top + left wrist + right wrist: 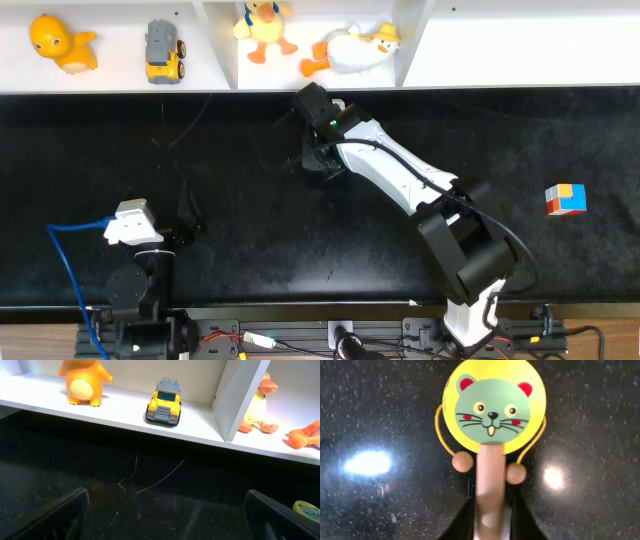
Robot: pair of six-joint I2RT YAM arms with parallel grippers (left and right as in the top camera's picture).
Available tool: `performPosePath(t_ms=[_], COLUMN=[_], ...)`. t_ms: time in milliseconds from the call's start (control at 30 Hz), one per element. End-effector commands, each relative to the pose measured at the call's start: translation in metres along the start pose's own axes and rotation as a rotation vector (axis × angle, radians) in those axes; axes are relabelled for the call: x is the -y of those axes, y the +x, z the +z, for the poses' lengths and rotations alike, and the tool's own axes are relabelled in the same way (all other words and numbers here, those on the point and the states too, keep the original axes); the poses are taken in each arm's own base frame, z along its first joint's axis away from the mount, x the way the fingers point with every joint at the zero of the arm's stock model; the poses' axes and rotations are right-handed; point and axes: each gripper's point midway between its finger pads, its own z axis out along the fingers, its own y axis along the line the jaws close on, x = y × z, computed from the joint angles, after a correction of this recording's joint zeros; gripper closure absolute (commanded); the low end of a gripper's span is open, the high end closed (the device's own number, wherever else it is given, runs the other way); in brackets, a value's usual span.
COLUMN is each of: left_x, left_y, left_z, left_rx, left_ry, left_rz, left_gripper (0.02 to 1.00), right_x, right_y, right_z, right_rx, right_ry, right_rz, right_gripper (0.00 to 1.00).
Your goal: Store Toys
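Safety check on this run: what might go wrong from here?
The right end effector grips the rattle drum only low on its handle, so it may tilt or slip. Its loose beads could snag the shelf edge. It might knock the yellow plush duck or white plush duck nearby.

Yellow rattle drum [494, 410], and on it a mint-green mouse face with red ears, red cheeks and black whiskers. Its handle [491, 480] and beads [462, 462] are plain pale wood. Under it is the black table [250, 230], flecked with white. On the far side, a white shelf [500, 50]: an orange-yellow dinosaur-like figure at the left, a yellow-and-grey truck [164, 52] beside it. Over on the right, a cube [565, 199] in blue, orange, red and white.
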Motion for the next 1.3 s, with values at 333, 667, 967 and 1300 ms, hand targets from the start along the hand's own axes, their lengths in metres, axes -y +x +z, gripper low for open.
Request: performPosePath(t_ms=[333, 667, 967, 1300], left_x=[0.000, 0.000, 0.000, 0.000], left_y=[-0.001, -0.001, -0.001, -0.001], left_z=[0.000, 0.000, 0.000, 0.000], left_rx=[0.009, 0.009, 0.009, 0.009], left_ry=[-0.002, -0.002, -0.002, -0.002], left_rz=[-0.007, -0.007, -0.007, -0.007], left_gripper=[0.020, 0.020, 0.020, 0.020], right_x=[-0.016, 0.005, 0.092, 0.192], right_y=[0.002, 0.025, 0.060, 0.043], right_z=[-0.011, -0.113, -0.193, -0.223], right_rx=[-0.035, -0.030, 0.026, 0.088], right_ry=[-0.080, -0.057, 0.185, 0.284], right_rz=[0.005, 0.010, 0.141, 0.316], right_gripper=[0.956, 0.954, 0.956, 0.956])
